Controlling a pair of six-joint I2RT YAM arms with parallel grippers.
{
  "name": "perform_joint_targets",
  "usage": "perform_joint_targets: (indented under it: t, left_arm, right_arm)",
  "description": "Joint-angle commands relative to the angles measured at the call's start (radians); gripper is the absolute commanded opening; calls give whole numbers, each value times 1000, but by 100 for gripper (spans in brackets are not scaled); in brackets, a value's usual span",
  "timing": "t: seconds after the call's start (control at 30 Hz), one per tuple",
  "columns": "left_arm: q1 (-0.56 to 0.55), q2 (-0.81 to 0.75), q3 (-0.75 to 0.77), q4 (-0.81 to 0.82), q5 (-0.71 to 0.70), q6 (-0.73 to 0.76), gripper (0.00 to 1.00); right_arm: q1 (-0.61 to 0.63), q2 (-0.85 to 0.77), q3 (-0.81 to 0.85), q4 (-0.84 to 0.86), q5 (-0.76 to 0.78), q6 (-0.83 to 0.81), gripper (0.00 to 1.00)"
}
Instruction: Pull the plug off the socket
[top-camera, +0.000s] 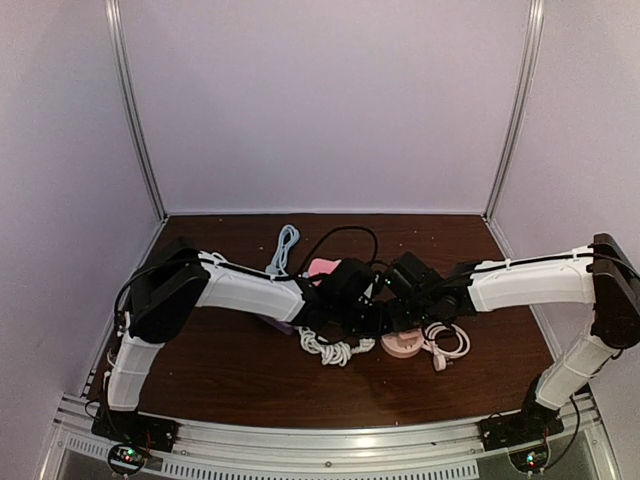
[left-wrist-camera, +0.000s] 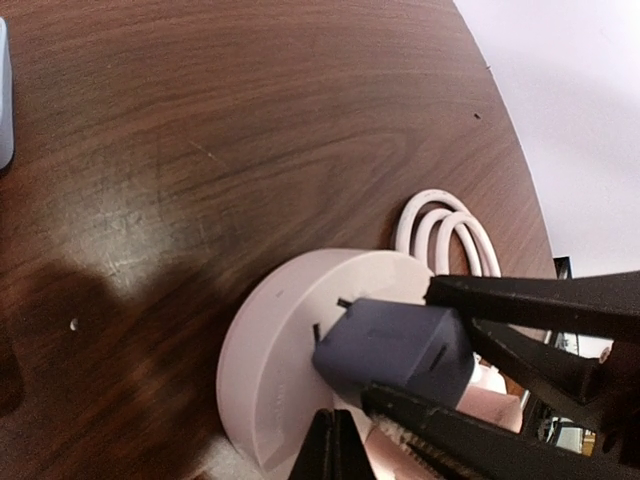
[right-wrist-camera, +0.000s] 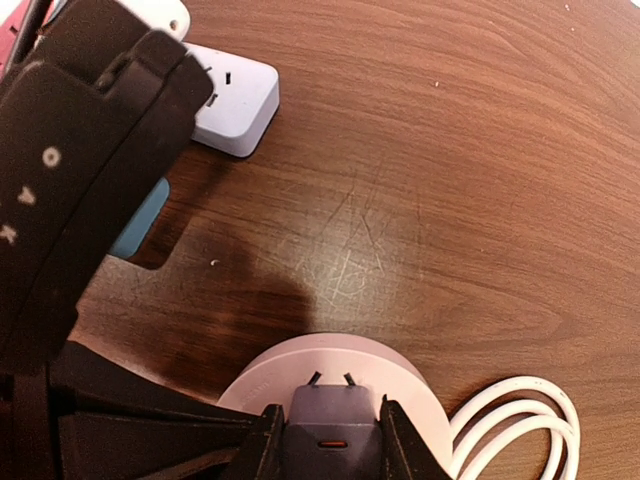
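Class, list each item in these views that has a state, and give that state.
socket: lying flat
plug: prongs showing, at least partly out of the socket
right gripper: shut on the plug
left gripper: shut, tips against the socket
white cable: coiled

From above, the left gripper (top-camera: 372, 318) and right gripper (top-camera: 398, 318) meet in one dark mass that hides the dark slate-blue boxy plug (right-wrist-camera: 333, 420) and much of the round pale-pink plastic socket (top-camera: 405, 346). Both wrist views crop that socket at the bottom edge. The left gripper's own fingers (left-wrist-camera: 332, 450) barely enter its view; they are shut
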Motion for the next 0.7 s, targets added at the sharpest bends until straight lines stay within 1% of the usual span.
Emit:
perform_joint_targets:
  t: [0.0, 0.1, 0.23, 0.33, 0.4, 0.47, 0.67]
  left_arm:
    - [2, 103, -33, -251, -68, -7, 0]
    - [1, 105, -31, -254, -66, -6, 0]
    - [2, 108, -18, -265, -70, -3, 0]
    - [1, 112, -13, -267, -70, -1, 0]
    - [1, 118, -5, -277, -71, -2, 0]
    - [1, 124, 3, -291, -78, 1, 0]
    - [1, 143, 27, -327, -85, 3, 0]
  right_arm:
    - [23, -80, 27, 84, 102, -32, 0]
    - [5, -87, 14, 90, 74, -31, 0]
    - [-43, -96, -13, 134, -45, 6, 0]
    - [-86, -117, -55, 204, -154, 45, 0]
    - [-88, -119, -62, 216, -180, 50, 0]
    - [-74, -113, -49, 195, -167, 43, 0]
    - [4, -74, 13, 122, -10, 7, 0]
